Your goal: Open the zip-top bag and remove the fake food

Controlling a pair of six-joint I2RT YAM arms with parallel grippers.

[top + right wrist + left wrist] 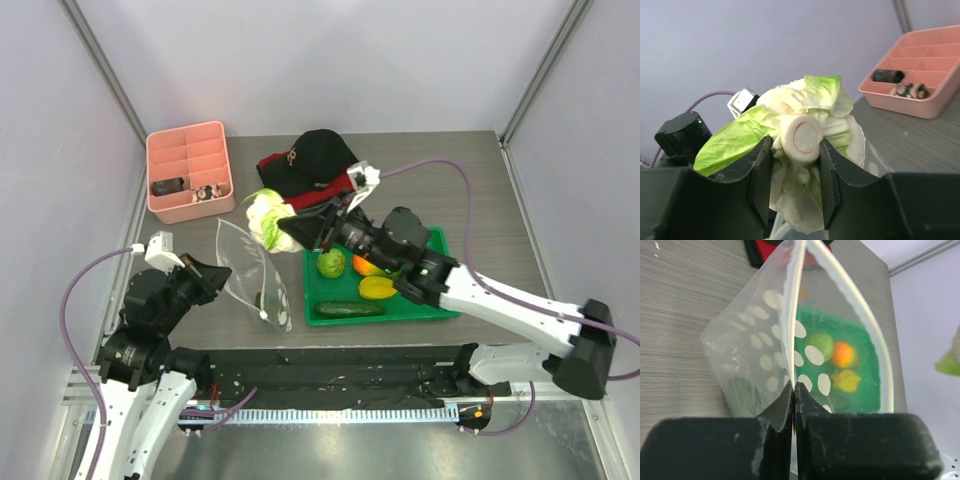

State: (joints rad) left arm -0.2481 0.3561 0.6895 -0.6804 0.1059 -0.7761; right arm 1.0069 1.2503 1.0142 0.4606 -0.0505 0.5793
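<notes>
Black fingers (782, 405) of the left gripper (794, 392) fill the bottom of its wrist view, pressed together on a fold of the zip-top bag (757, 345), with only the film between the pads. The bag is clear, thin plastic printed with white dots. It lies on the table just left of the green tray (316, 292) and rises toward that pinch. Its two zip rails stand spread apart, so the mouth looks open. I judge it nearly weightless, limp and slick: it will fold or slide rather than resist, so the stiffer zip rail or a corner is the best place to grip it. One arm needs to anchor the bag while the other reaches in. A dim greenish patch shows low behind the film, and I cannot tell whether it is inside the bag. The right gripper (795, 147) is about a third open, its jaws clamped on the round white stem of the toy cabbage (810, 95), which it holds in the air between the bag's far end and the tray. The cabbage looks light and hard at the stem but frilly at the leaves, so the stem is the secure place to hold it. A green round piece (331, 263), an orange piece (365, 266), a yellow piece (377, 288) and a toy cucumber (350, 309) lie in the tray.
</notes>
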